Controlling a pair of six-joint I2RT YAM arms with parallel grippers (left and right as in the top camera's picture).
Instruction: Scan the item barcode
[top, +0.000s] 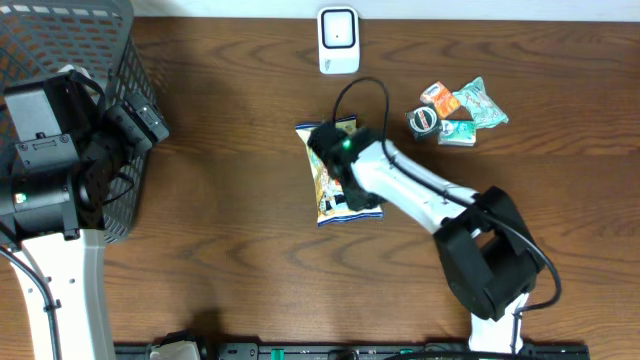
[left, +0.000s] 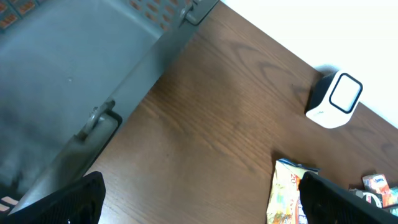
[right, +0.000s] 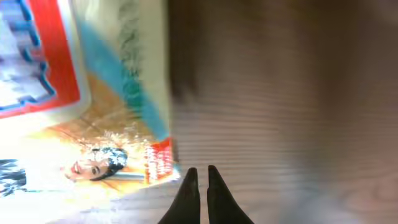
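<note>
Snack bag (top: 331, 196) is lying mid-table in the overhead view, right gripper (top: 328, 142) hanging over its upper end, below the scanner (top: 338, 41). Left wrist view: left gripper (left: 202, 202) is gaping wide beside the basket (left: 68, 74). Right wrist view: fingers (right: 189, 190) are pressing together, empty, just beside the snack bag.

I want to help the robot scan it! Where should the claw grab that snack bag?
Probably the sealed end edge, coming down from above. The snack bag lies flat on the table, so only a thin edge can be pinched.
</note>
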